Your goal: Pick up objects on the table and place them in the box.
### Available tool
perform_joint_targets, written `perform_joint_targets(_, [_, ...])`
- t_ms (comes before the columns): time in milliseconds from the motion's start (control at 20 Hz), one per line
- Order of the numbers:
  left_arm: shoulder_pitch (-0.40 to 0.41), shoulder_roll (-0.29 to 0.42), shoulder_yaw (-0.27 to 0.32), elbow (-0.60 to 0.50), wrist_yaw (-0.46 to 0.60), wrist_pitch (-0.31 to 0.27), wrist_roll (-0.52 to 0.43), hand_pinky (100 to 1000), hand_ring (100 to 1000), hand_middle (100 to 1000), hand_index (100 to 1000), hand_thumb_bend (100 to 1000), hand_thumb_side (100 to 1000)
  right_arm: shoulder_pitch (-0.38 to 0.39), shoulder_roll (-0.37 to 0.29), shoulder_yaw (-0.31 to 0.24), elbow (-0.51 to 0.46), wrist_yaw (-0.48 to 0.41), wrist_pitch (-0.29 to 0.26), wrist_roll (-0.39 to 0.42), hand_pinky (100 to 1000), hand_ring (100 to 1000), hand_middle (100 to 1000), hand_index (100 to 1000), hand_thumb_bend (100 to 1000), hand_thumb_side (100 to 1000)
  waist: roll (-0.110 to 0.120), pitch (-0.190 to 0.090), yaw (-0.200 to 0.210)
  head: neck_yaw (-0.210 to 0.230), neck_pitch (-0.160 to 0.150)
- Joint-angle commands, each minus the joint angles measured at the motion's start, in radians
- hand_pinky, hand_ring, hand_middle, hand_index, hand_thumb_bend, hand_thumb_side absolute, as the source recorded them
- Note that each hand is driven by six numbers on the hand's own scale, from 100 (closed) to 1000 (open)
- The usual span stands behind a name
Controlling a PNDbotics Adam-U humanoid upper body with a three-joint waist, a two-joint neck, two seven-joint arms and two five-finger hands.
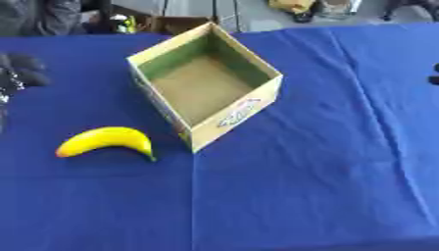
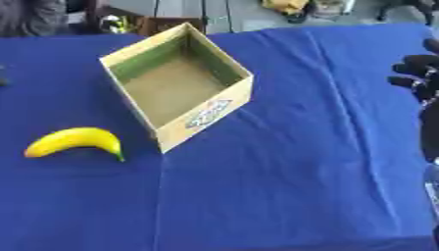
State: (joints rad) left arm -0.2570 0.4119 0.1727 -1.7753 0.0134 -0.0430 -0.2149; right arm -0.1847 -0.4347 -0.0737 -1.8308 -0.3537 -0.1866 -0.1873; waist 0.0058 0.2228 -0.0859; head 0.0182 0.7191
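Left hand and right hand open, holding nothing; one banana, one box.

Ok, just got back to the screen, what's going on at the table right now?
Nothing is being handled at this moment. The yellow banana lies on the blue tablecloth, just left of the open cardboard box, whose visible inside looks empty. The robot's left hand shows at the left edge of the left eye view and its right hand at the right edge of the right eye view, both holding nothing and well away from the banana. So no pick has started yet.
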Motion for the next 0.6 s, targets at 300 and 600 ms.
perform_joint_targets(300, [-0.031, 0.126, -0.05, -0.069, -0.403, -0.026, -0.217, 684, 596, 605, 706, 533, 571, -0.003, -0.019, -0.008, -0.01, -0.004, 0.0, 0.005, 652, 670, 609, 814, 100, 831, 0.004, -0.023, -0.003, -0.005, -0.002])
perform_joint_targets(600, [-0.082, 0.203, -0.121, -0.05, -0.657, -0.083, -0.342, 652, 584, 592, 696, 689, 468, 0.0, -0.02, -0.005, -0.008, -0.006, 0.002, 0.009, 651, 670, 608, 814, 100, 830, 0.005, -0.028, -0.006, -0.006, 0.003])
